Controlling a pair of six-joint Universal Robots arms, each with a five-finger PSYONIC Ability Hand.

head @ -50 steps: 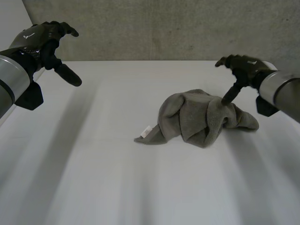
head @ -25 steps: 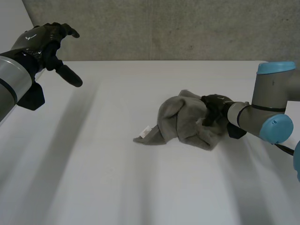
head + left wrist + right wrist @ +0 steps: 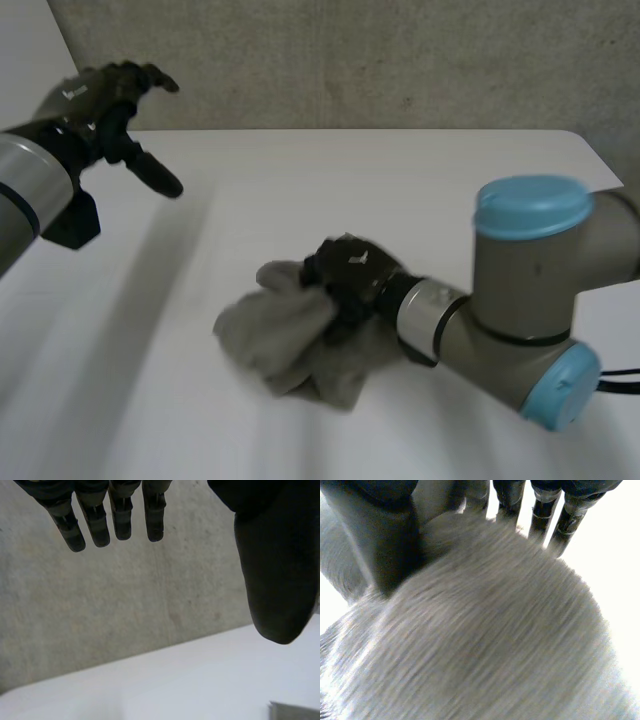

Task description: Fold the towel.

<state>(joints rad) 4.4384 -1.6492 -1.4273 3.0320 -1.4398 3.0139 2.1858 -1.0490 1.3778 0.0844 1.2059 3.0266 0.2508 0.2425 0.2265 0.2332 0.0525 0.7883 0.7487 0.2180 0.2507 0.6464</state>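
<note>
Here, in the head view, the grey towel (image 3: 275, 335) lies crumpled in the lower middle of the frame on the white bench (image 3: 330, 180). The right hand (image 3: 348, 280) sits on the heap's right side, curled into the cloth and gripping a bunch. The left hand (image 3: 105, 95) hangs at the upper left, well apart from the towel, loosely spread and holding nothing.

In the left wrist view, its fingers (image 3: 95, 522) and thumb (image 3: 272, 580) are straight and wide apart over bare bench, with a concrete wall (image 3: 125, 605) beyond.

In the right wrist view, thumb and fingers clasp a hump of towel under the palm.

The step looks like spreading the heap flat before any fold. It would go best by taking an edge or corner rather than a mid-cloth bunch. The left hand should then come to a second corner so the cloth can be drawn taut.
</note>
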